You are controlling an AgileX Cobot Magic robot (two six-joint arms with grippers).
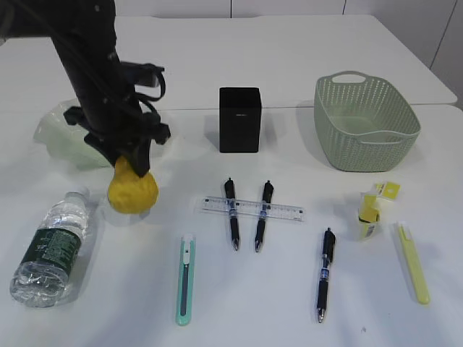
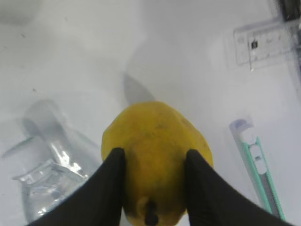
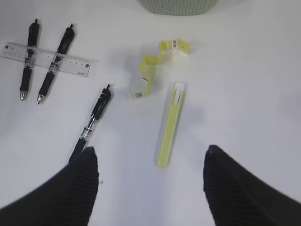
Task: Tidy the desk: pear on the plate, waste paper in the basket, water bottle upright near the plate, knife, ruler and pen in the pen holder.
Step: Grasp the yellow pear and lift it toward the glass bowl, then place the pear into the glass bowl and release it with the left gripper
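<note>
Pear [image 2: 155,155] clamped between left tool [image 2: 153,188] fingers, beside plate [image 1: 61,137]; right tool [image 3: 150,183] spread apart.

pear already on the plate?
No. The pear is held above the desk in front of the plate, with the left gripper shut on it.

ruler [image 3: 45,57]: fine scale marks, digits too small to read
water bottle [image 1: 52,248]: dark green label, text illegible
</note>
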